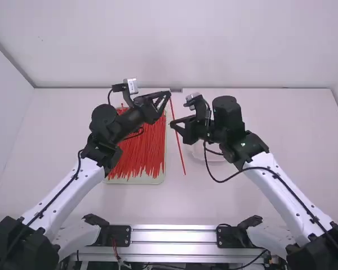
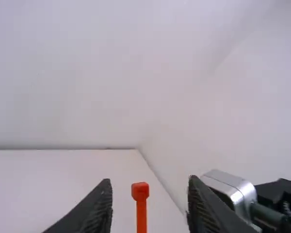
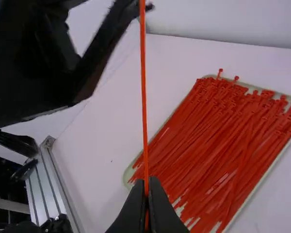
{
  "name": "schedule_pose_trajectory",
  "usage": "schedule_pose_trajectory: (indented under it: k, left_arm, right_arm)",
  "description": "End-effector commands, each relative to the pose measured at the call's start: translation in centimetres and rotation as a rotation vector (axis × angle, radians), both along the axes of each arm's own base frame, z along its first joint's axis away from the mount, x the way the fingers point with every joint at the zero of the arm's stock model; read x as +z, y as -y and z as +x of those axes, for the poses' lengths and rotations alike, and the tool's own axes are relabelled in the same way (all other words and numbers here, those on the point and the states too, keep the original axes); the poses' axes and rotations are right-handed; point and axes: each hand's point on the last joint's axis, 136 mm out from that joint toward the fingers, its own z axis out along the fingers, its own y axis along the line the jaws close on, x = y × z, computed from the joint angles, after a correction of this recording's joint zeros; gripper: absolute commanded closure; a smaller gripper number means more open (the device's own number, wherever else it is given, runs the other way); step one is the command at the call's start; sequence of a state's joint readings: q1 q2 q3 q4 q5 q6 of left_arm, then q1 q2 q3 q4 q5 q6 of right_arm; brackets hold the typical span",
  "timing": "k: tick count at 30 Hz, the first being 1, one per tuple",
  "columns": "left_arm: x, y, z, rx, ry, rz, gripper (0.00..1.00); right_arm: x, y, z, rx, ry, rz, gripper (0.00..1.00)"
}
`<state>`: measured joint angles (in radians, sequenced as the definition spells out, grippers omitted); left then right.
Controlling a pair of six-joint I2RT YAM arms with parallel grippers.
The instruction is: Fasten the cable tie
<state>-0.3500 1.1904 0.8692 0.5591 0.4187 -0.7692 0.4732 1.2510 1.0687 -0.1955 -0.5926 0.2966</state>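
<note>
A single red cable tie hangs off the table, slanting from its head down to its tail well above the table. My right gripper is shut on the strap partway along, its fingertips pinching it. My left gripper stands open around the tie's head, with a finger on each side and gaps between them and the head. In the right wrist view the strap runs straight up to the left gripper.
A pale tray heaped with many red cable ties lies under the left arm, and shows in the right wrist view as the tray. A clear round dish sits beneath the right arm. The right arm's silver wrist part is close beside the left fingers.
</note>
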Motion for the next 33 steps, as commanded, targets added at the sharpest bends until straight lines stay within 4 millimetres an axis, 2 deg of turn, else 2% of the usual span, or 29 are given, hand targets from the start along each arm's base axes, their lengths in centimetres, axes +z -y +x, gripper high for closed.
schedule_pose_trajectory:
  k: [1,4,5,6,7,8,11,15,18,21,26,29,33]
  left_arm:
    - [0.6,0.0,-0.2,-0.004,0.029,0.009,0.48]
    - [1.3,-0.6,-0.1,-0.011,0.062,0.026,0.39]
    - [1.8,-0.7,-0.2,-0.028,0.102,0.058,0.32]
    - [2.0,-0.8,-0.3,-0.032,0.111,0.066,0.32]
    - [2.4,-0.9,-0.3,-0.044,0.137,0.095,0.26]
    - [2.8,-1.0,-0.4,-0.053,0.153,0.12,0.16]
    - [4.1,-1.4,-0.9,-0.095,0.203,0.18,0.01]
    - [6.0,-1.4,-2.2,-0.2,0.287,0.231,0.01]
    - [8.4,-0.6,-4.8,-0.369,0.441,0.267,0.01]
    - [9.7,0.1,-5.9,-0.47,0.534,0.285,0.01]
    - [10.5,0.9,-5.5,-0.576,0.575,0.296,0.01]
    - [10.8,1.8,-4.2,-0.661,0.54,0.272,0.01]
    - [11.6,3.2,-4.2,-0.729,0.564,0.245,0.01]
  right_arm:
    - [1.6,0.4,0.3,0.025,0.029,0.031,1.0]
    - [1.9,1.1,0.6,0.032,0.023,0.052,1.0]
    - [2.0,1.6,0.7,0.046,0.041,0.056,1.0]
    - [2.1,1.6,0.7,0.052,0.046,0.058,1.0]
    - [2.4,2.0,0.8,0.067,0.061,0.067,1.0]
    - [2.6,2.3,0.9,0.074,0.069,0.076,1.0]
    - [3.4,3.0,0.9,0.113,0.119,0.099,1.0]
    - [4.7,3.6,0.8,0.172,0.209,0.126,1.0]
    - [6.2,4.2,1.0,0.214,0.334,0.139,1.0]
    - [7.5,4.8,1.4,0.218,0.43,0.145,1.0]
    - [9.8,5.6,1.7,0.237,0.577,0.164,1.0]
    - [12.0,6.4,0.8,0.299,0.703,0.194,1.0]
    - [13.4,7.0,0.9,0.281,0.75,0.208,1.0]
